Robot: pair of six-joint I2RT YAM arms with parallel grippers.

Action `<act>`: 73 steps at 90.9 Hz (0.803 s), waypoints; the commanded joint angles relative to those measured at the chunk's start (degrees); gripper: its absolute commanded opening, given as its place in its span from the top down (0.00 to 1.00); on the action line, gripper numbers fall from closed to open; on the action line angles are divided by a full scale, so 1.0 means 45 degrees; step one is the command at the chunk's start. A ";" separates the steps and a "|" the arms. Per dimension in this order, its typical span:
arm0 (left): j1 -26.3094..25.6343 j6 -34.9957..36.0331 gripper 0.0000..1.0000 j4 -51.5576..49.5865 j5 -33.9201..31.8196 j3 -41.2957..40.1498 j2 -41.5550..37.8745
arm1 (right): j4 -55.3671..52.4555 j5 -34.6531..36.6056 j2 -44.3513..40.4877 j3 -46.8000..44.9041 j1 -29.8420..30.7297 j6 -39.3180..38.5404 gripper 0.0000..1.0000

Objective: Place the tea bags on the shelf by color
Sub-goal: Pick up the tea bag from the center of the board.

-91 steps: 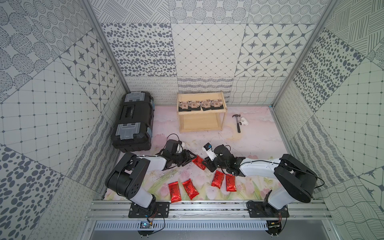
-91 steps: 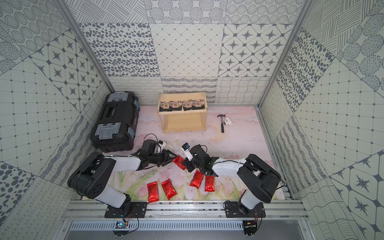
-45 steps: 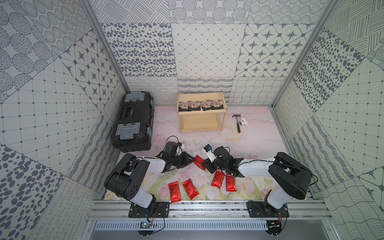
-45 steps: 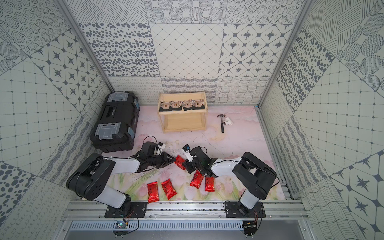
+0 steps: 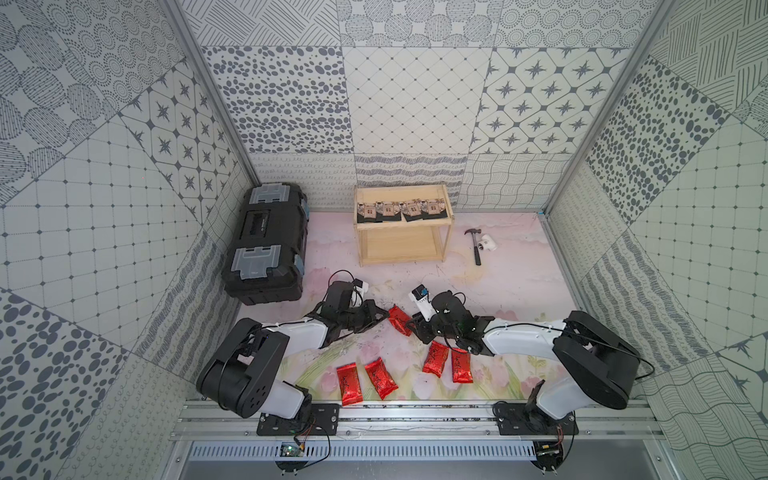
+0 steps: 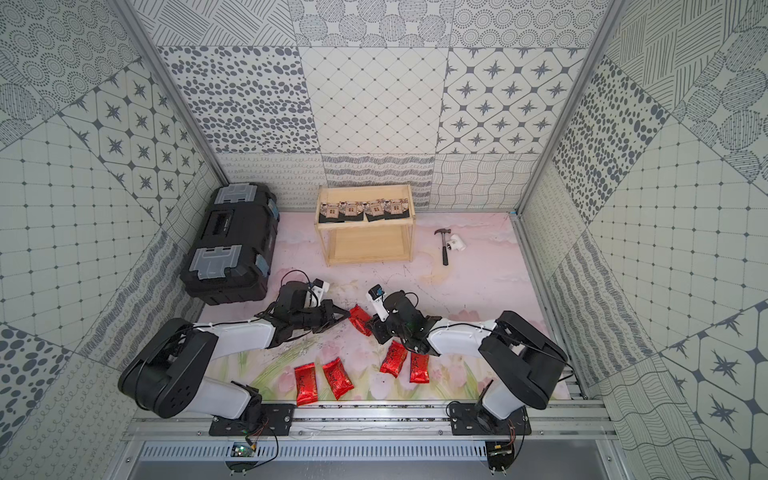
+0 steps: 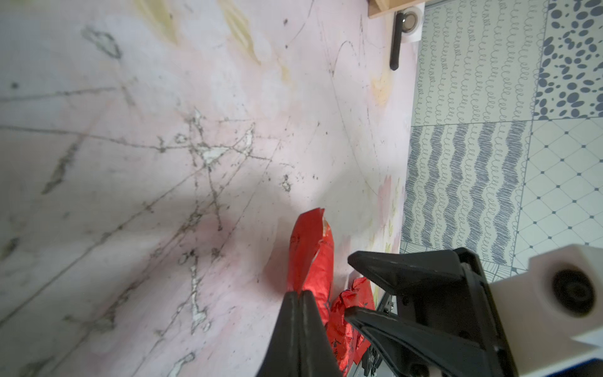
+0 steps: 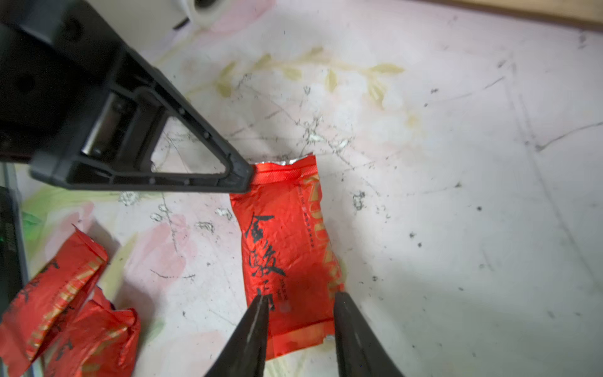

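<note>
A red tea bag (image 5: 400,319) (image 6: 360,319) is held just above the mat between my two grippers. My left gripper (image 5: 385,317) (image 7: 298,295) is shut on the seam at one end of it (image 7: 311,251). My right gripper (image 5: 412,326) (image 8: 300,300) stands open at the other end (image 8: 287,235), one finger on each side. Several more red tea bags (image 5: 348,383) (image 5: 381,377) (image 5: 435,358) (image 5: 461,365) lie near the front edge. The pale wooden shelf (image 5: 403,225) stands at the back, with several black tea bags (image 5: 401,210) in a row on its top tier. Its lower tier is bare.
A black toolbox (image 5: 266,245) with grey latches stands at the back left. A hammer (image 5: 476,245) and a white fitting (image 5: 487,243) lie right of the shelf. Patterned walls close in the mat on three sides; a metal rail (image 5: 415,415) runs along the front.
My left gripper's jaws have closed onto the red tea bag's end. The right gripper's jaws have spread a little wider. Both arms have stayed almost in place.
</note>
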 commanded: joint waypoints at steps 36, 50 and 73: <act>0.0765 -0.2389 1.00 0.2997 0.0356 0.0661 -0.1078 | 0.1324 -0.0600 -0.2622 -0.0595 -0.2339 1.2523 0.51; 0.0924 -0.3188 1.00 0.4236 0.0959 0.0788 -0.0643 | 0.4257 -0.3348 -0.1226 -0.0817 -0.3011 1.4633 0.49; 0.1212 -0.3811 1.00 0.4970 0.1360 0.0825 -0.0536 | 0.6666 -0.4245 -0.0253 -0.1335 -0.3170 1.5727 0.46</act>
